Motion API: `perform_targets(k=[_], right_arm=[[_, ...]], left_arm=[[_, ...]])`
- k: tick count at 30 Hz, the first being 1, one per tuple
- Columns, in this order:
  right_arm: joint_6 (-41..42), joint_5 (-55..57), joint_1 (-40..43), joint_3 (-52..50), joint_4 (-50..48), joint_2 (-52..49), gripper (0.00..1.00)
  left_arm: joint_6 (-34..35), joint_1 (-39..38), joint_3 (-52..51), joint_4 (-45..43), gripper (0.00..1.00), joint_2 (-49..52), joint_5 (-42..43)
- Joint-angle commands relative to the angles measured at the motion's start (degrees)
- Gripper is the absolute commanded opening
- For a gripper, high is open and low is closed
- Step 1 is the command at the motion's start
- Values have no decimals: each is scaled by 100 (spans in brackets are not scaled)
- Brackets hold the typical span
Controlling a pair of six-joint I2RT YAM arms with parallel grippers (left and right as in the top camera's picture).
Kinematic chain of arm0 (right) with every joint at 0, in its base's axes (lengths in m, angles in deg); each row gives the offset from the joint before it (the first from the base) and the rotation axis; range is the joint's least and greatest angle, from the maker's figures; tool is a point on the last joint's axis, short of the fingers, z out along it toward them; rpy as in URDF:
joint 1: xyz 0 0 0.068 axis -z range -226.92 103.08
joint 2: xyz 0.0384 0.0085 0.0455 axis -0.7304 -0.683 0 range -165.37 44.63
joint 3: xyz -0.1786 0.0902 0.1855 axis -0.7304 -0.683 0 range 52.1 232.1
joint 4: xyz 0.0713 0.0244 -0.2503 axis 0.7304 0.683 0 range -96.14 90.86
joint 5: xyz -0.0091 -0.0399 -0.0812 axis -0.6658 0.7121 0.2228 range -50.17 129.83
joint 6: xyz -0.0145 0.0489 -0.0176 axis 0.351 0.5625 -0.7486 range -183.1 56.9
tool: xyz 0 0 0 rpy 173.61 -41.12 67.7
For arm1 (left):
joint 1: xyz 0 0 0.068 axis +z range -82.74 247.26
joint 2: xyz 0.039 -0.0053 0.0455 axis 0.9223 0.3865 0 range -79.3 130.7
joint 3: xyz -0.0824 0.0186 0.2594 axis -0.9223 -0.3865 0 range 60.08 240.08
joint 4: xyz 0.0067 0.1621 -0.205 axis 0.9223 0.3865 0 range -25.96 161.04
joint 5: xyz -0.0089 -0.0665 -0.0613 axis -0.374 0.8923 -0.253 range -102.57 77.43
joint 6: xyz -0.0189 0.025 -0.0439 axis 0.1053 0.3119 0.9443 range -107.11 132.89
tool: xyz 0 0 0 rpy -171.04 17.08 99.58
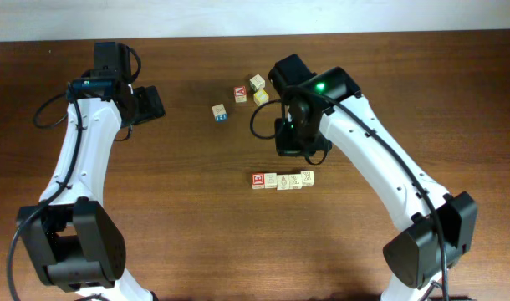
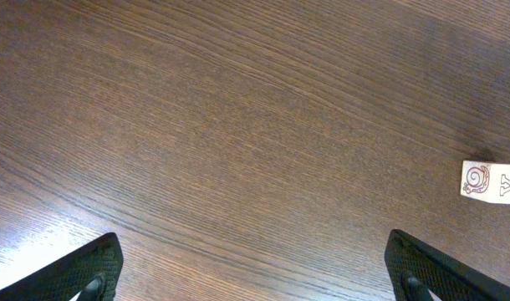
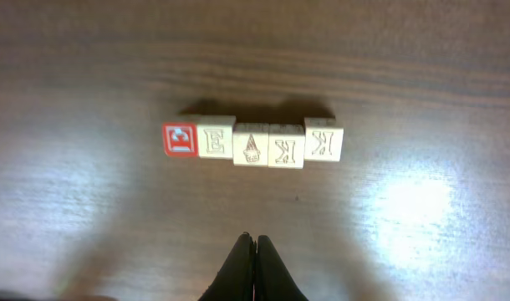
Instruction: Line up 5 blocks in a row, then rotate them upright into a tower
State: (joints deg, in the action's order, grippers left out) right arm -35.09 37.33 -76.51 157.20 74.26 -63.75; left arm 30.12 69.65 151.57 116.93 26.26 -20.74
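Five pale-wood blocks (image 1: 283, 180) lie joined in one line at the table's middle; the row (image 3: 252, 144) has a red-framed block (image 3: 180, 140) at its left end, and its two middle-right cubes sit slightly out of line. My right gripper (image 3: 255, 242) is shut and empty, hovering just short of the row; in the overhead view it (image 1: 294, 144) sits a little behind the line. My left gripper (image 1: 151, 104) is far off at the back left, and its jaws (image 2: 253, 238) stand wide open over bare wood.
Single cubes lie scattered at the back: one with a blue side (image 1: 220, 113), a red-printed one (image 1: 240, 94), a pale one (image 1: 257, 82) and a yellow-green one (image 1: 261, 97). A pale printed cube (image 2: 489, 180) shows at the right edge of the left wrist view.
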Motion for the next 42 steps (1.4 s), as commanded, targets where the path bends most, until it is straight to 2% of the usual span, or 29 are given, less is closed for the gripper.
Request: perform_targets(k=[1, 9, 11, 19, 27, 42], right_arm=[[-9, -2, -85, -476, 26, 2, 4], [92, 17, -20, -1711, -634, 2, 4], [-17, 68, 81, -1768, -955, 2, 4], [157, -376, 37, -2009, -1147, 0, 4], [557, -697, -20, -2892, -2352, -42, 4], [599, -675, -201, -3136, -2695, -205, 4]], left_arm=[[74, 11, 50, -37, 99, 61, 39], [74, 11, 50, -83, 99, 61, 39], [76, 11, 50, -94, 99, 61, 42], [76, 11, 50, -101, 99, 61, 42], [76, 11, 50, -105, 99, 61, 42], [76, 11, 50, -120, 99, 61, 44]])
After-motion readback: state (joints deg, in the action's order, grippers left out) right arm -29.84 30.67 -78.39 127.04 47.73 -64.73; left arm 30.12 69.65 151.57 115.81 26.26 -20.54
